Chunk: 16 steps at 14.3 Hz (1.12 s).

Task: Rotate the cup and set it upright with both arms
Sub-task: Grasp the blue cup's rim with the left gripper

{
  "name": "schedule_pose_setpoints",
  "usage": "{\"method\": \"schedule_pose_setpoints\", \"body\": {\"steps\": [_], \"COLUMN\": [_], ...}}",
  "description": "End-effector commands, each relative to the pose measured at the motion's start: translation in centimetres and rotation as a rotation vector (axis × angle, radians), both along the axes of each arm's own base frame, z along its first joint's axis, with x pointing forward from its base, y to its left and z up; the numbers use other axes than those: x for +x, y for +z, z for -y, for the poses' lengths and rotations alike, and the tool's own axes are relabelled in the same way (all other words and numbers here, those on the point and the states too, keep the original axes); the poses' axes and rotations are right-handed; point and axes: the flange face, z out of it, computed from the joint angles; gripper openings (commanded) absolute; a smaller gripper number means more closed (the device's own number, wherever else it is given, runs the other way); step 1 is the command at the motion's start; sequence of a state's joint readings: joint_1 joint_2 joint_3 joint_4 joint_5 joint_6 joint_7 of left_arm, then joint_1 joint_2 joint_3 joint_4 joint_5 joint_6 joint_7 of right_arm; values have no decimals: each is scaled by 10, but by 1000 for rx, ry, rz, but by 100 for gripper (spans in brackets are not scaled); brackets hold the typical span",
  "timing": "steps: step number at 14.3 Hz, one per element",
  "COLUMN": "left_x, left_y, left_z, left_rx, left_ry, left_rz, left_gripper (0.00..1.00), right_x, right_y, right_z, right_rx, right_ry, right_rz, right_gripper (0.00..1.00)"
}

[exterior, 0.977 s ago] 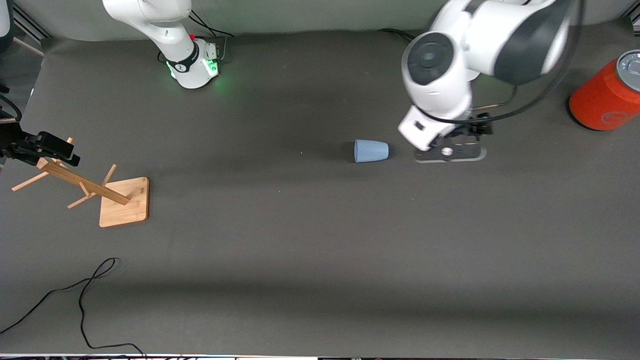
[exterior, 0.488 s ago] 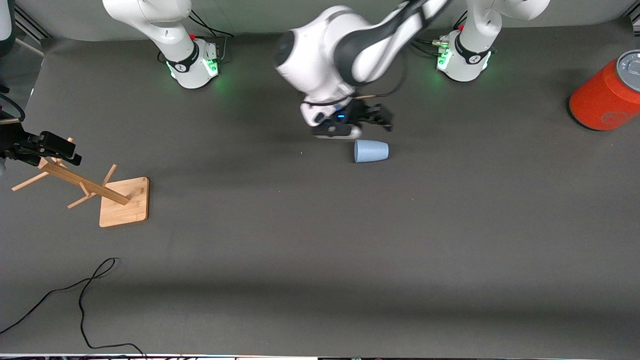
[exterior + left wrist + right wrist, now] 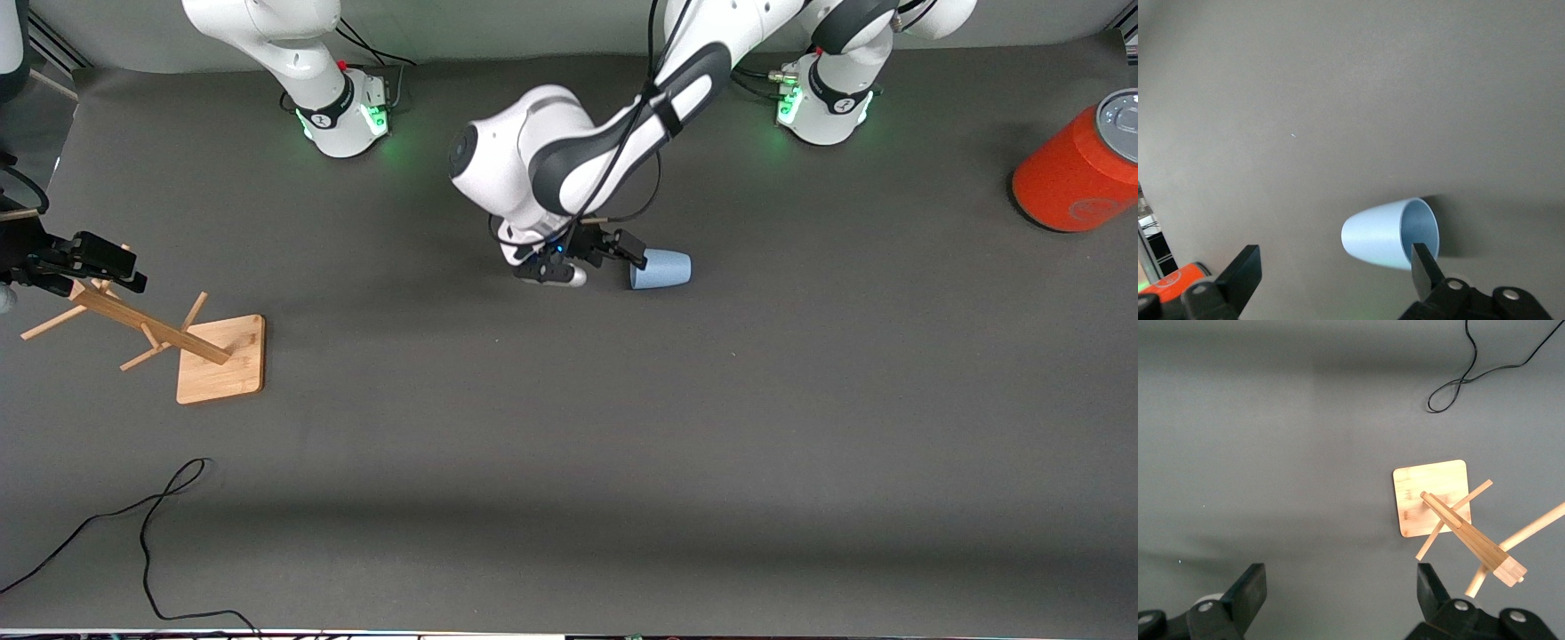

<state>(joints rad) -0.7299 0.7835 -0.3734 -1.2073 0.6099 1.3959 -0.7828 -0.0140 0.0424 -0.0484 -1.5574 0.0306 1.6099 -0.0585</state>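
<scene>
Since 0.5 s ago, left gripper [image 3: 594, 253] has dropped toward the small pale blue tapered plastic cup [image 3: 661, 268], jaws spread, still well above it. Cup lies on its side mid-table. Right gripper [image 3: 84, 263] waits w/ jaws spread over the wooden peg rack [image 3: 178, 342].

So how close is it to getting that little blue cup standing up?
Nothing is done yet: the cup lies on its side. The left gripper, open, is still high above the cup's mouth, not gripping. The right gripper waits open above the wooden rack. Grasping, rotating and uprighting remain.

Grey table [image 3: 569, 462] carries tipped cup [image 3: 662, 268], can [image 3: 1076, 169], wooden rack [image 3: 213, 356], cable [image 3: 142, 533].
</scene>
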Motion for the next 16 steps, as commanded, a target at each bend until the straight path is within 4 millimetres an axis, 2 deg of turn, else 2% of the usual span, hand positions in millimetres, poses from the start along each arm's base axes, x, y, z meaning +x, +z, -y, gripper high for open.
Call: {"method": "schedule_pose_setpoints", "body": {"steps": [1, 5, 9, 14, 16], "left_x": [5, -10, -7, -12, -14], "left_y": [-37, -94, -113, -120, -121], "left_z": [2, -5, -13, -19, -21], "left_rx": [67, 164, 197, 230, 248], "left_ry": [-41, -82, -80, -85, -115], "left_rz": [14, -3, -9, -45, -79], "left_gripper": [100, 98, 97, 95, 76], "right_x": [-5, -4, -3, -3, -3], "right_y": [3, 3, 1, -1, -1], "right_z": [0, -1, -4, -4, -4], "right_rx": [-11, -14, -14, -13, -13], "right_ry": [27, 21, 26, 29, 30], "right_rz": [8, 8, 5, -1, -1], "right_gripper": [100, 100, 100, 100, 100]}}
